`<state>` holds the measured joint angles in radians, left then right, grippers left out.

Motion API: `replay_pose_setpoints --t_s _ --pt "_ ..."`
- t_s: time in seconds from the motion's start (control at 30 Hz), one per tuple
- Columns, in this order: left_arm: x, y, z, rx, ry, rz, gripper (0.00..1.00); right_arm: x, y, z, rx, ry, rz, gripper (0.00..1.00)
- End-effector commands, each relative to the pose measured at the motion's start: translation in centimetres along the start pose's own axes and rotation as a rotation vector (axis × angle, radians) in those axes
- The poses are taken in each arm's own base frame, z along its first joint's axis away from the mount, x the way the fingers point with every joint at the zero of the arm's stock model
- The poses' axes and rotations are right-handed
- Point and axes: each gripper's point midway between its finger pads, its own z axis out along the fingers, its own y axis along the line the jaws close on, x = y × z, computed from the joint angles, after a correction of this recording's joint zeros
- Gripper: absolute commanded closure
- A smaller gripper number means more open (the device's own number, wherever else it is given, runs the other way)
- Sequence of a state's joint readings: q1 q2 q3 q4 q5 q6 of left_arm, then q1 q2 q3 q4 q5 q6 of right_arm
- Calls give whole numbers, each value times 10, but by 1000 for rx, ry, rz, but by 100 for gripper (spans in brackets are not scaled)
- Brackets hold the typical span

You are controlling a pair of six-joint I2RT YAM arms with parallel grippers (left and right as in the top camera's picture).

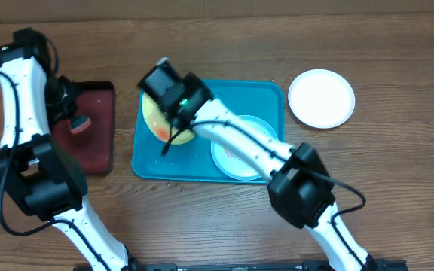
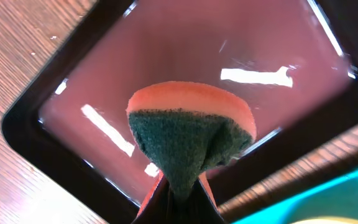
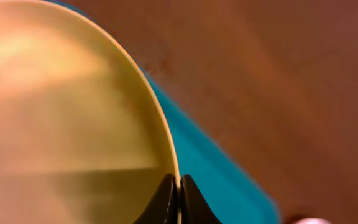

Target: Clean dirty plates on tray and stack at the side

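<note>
Scrubbing step: right tool (image 3: 179, 186) pinches the yellow plate (image 3: 61, 112) by its rim at the blue tray's (image 1: 266, 94) left end. Left tool (image 2: 179, 194), clamped on a sponge (image 2: 185, 134), likely must swing over to wipe it.

Brown wood-grain table (image 1: 398, 165), even light

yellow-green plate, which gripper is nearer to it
Right. The right gripper is shut on the rim of the yellow-green plate, over the turquoise tray; the left gripper is off to the side above the dark red tray, holding a sponge.
</note>
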<state>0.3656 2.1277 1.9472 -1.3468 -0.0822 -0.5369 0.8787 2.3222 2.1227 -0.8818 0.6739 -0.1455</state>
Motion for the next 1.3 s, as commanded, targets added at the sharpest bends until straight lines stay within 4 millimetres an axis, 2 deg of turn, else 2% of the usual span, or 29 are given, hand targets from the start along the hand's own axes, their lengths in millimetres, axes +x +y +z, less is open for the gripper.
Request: replay_pose_setpoints --t_s 0.0,0.23,0.47,0.63,0.83,0.9,0.97,1.03,1.13,1.27 --pt "-2 9 6 21 21 17 96 -19 -49 -40 311 -37 -115 96" --pt "-7 30 25 10 39 -36 96 -38 -47 -74 478 -57 -303 96" --pt "-7 31 29 10 39 -37 96 -61 -72 -100 654 -86 -253 96" --pt "-7 31 29 11 39 -33 96 -65 -84 -94 652 -139 -85 96" --pt "-7 31 29 11 39 -26 96 -44 -122 -67 653 -106 88 97" --pt "-7 30 29 13 37 -26 96 -33 -127 -54 556 -86 104 97" --pt "-8 29 29 18 34 -27 96 -21 -122 -43 346 -67 149 97" --pt "-8 27 29 28 37 -26 96 -10 -122 -39 114 -50 273 97" --pt "-7 26 29 38 43 -22 96 1 -152 -48 -117 -41 519 96" --pt "-7 26 29 38 43 -19 96 30 -213 -65 -339 -31 726 96"
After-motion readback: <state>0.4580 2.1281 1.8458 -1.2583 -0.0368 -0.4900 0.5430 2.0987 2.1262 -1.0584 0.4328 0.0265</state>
